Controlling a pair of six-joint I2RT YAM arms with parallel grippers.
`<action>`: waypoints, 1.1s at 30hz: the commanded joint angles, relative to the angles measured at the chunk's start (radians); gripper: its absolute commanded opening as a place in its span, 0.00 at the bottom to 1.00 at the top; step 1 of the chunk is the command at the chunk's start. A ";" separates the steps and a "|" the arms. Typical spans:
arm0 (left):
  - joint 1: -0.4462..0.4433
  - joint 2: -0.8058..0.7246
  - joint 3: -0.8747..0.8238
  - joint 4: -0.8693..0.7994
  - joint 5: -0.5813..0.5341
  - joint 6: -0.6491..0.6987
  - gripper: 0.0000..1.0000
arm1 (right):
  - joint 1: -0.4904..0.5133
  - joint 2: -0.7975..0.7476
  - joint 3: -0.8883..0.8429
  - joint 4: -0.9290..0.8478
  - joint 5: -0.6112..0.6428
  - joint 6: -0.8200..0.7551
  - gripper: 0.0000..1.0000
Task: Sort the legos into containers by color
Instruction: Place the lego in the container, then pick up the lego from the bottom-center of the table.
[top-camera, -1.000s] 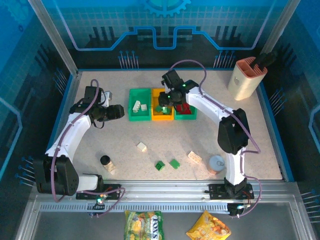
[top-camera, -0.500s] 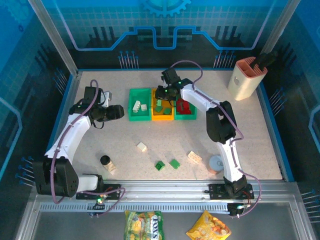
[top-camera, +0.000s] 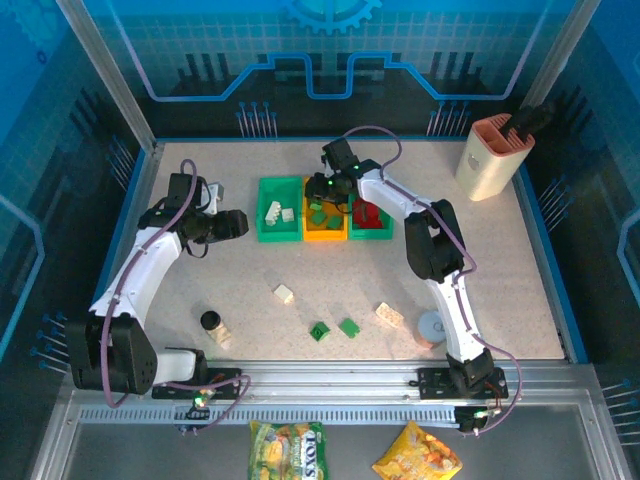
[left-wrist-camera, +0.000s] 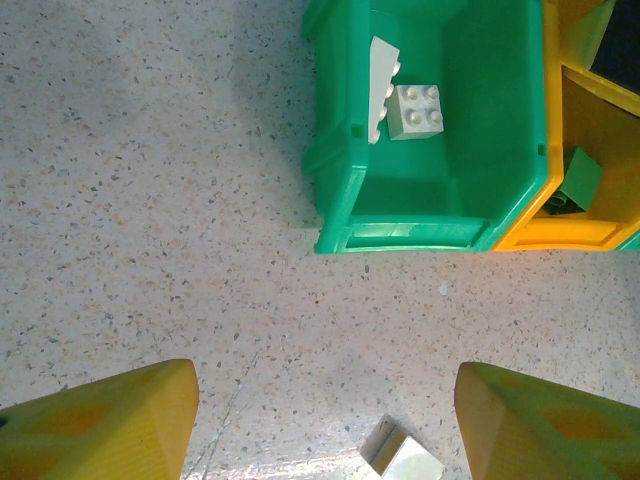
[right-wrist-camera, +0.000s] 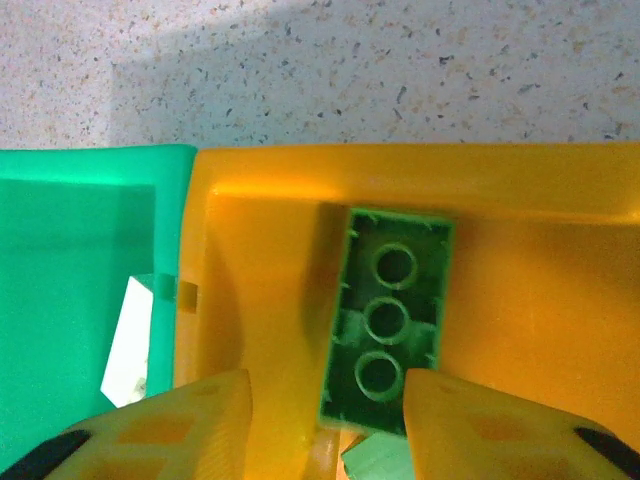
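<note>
Three containers stand in a row: a left green bin (top-camera: 280, 238) holding cream legos (left-wrist-camera: 415, 108), an orange bin (top-camera: 325, 236), and a right green bin (top-camera: 371, 235) holding red legos (top-camera: 366, 214). My right gripper (top-camera: 322, 200) hangs over the orange bin (right-wrist-camera: 260, 260). It (right-wrist-camera: 325, 390) is open, and a green lego (right-wrist-camera: 390, 320) lies underside-up between its fingers, close to the right one, with a gap on the left. My left gripper (top-camera: 236, 223) (left-wrist-camera: 325, 400) stands open over bare table left of the bins, empty. Loose cream (top-camera: 284, 293) (top-camera: 389, 314) and green legos (top-camera: 319, 331) (top-camera: 348, 327) lie on the table.
A black-lidded jar (top-camera: 211, 322) stands front left and a tin can (top-camera: 432, 328) front right. A tall beige-and-pink holder (top-camera: 490, 155) is at the back right. A cream lego (left-wrist-camera: 405, 458) lies on the table to the front right of my left fingers.
My right gripper came down over the orange bin and opened, letting go of the green lego. The left arm has not moved.
</note>
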 joint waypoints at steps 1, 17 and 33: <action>0.013 -0.016 -0.013 0.011 -0.003 0.018 0.69 | -0.015 -0.033 0.021 0.004 -0.020 -0.004 0.45; 0.013 -0.009 -0.013 0.006 -0.005 0.023 0.69 | -0.002 -0.208 -0.138 -0.059 -0.050 -0.117 0.46; 0.013 0.006 -0.007 -0.001 -0.036 0.034 0.69 | 0.051 -0.445 -0.445 -0.036 -0.185 -0.708 0.49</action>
